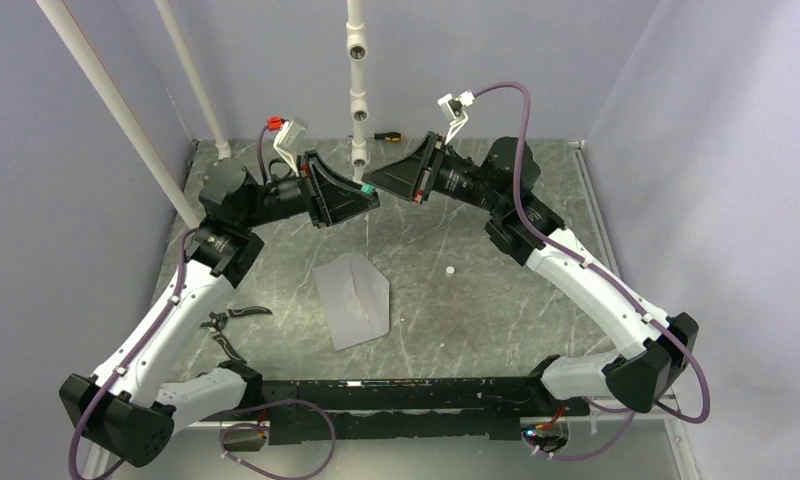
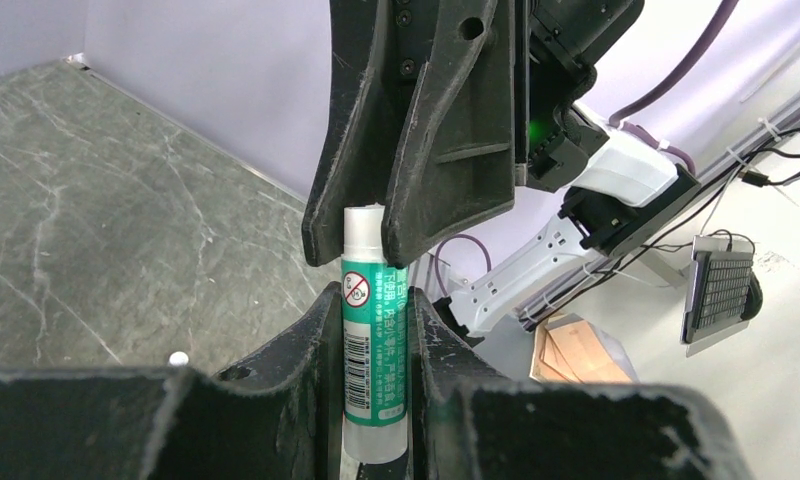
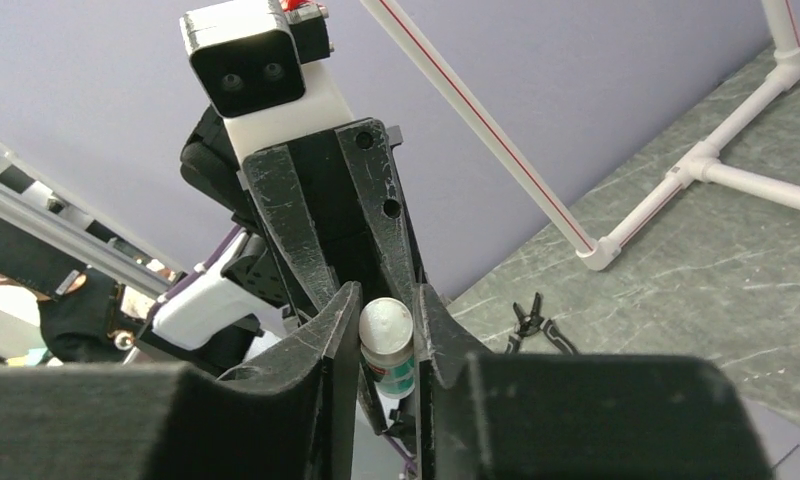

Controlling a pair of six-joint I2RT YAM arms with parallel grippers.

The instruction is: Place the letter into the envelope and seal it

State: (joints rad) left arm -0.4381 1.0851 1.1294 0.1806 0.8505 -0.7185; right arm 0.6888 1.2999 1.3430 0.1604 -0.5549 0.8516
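The light grey envelope point(image 1: 353, 298) lies flat on the table's middle, below both grippers. The tan-orange letter is not in view on the table. A green-and-white glue stick point(image 1: 367, 186) is held in the air between the two grippers at the back. My left gripper point(image 2: 374, 300) is shut on the stick's green body point(image 2: 374, 360). My right gripper point(image 3: 387, 300) is shut on the stick's white end point(image 3: 387, 325), facing the left gripper tip to tip. In the top view the left gripper point(image 1: 356, 196) and the right gripper point(image 1: 374, 183) meet well above the table.
A small white bit point(image 1: 449, 269) lies right of the envelope. Pliers point(image 1: 231, 320) lie near the left arm. A screwdriver point(image 1: 386, 135) lies at the back by the white pipe frame point(image 1: 357, 90). Tan sheets point(image 2: 576, 355) show off the table.
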